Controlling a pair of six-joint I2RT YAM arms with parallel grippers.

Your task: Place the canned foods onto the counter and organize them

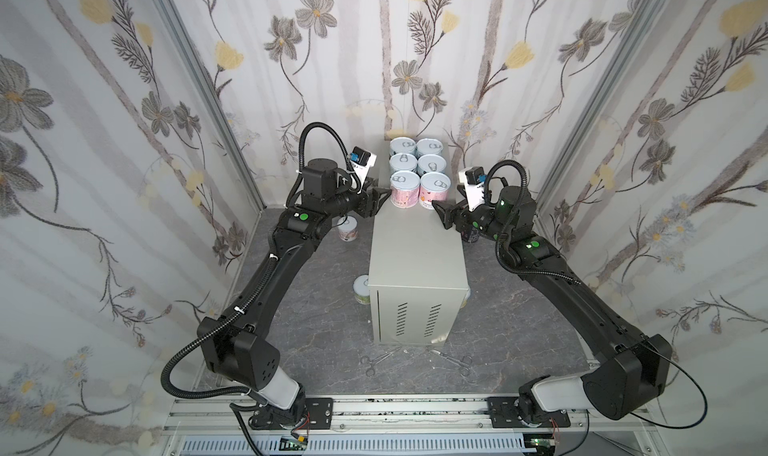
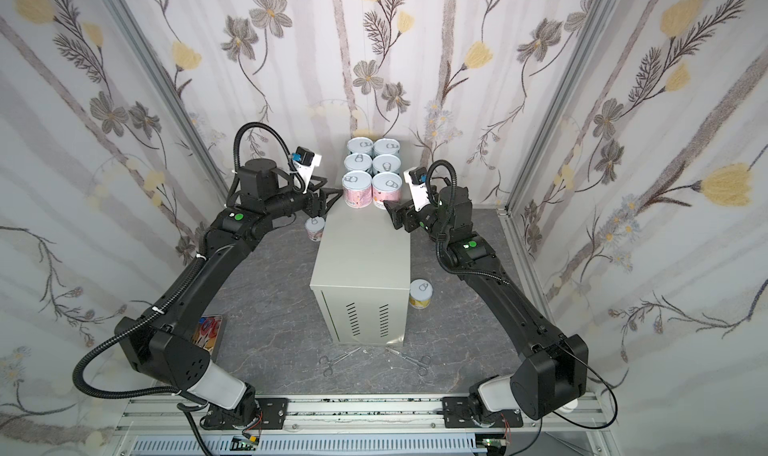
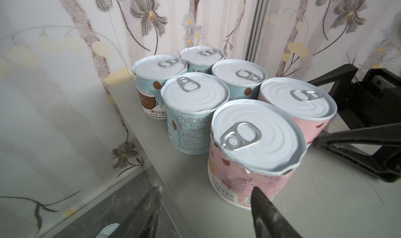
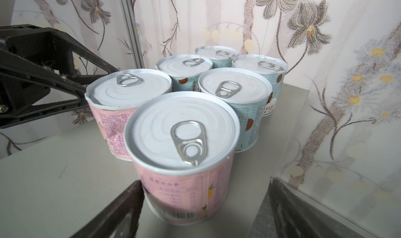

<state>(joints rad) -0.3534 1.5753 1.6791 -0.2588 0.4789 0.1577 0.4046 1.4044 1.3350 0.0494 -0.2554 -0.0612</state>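
The counter (image 1: 417,250) is a tall grey box. At its far end stand several canned foods in two rows: teal cans (image 1: 417,163) behind, two pink cans in front. My left gripper (image 1: 386,196) is open at the counter's left edge; one fingertip (image 3: 260,202) sits just in front of the left pink can (image 3: 256,152), and nothing is between the jaws. My right gripper (image 4: 206,181) is open around the base of the right pink can (image 4: 184,150); one finger touches it, the other stands apart. More cans stand on the floor: one (image 1: 348,228) under the left arm, a green one (image 1: 362,289), a yellow one (image 2: 420,294).
Two pairs of metal forceps (image 1: 374,360) (image 1: 453,360) lie on the dark marbled floor in front of the counter. A colourful flat box (image 2: 210,331) shows behind the left arm. Flowered walls close in on three sides. A dark can (image 1: 471,235) sits under the right wrist.
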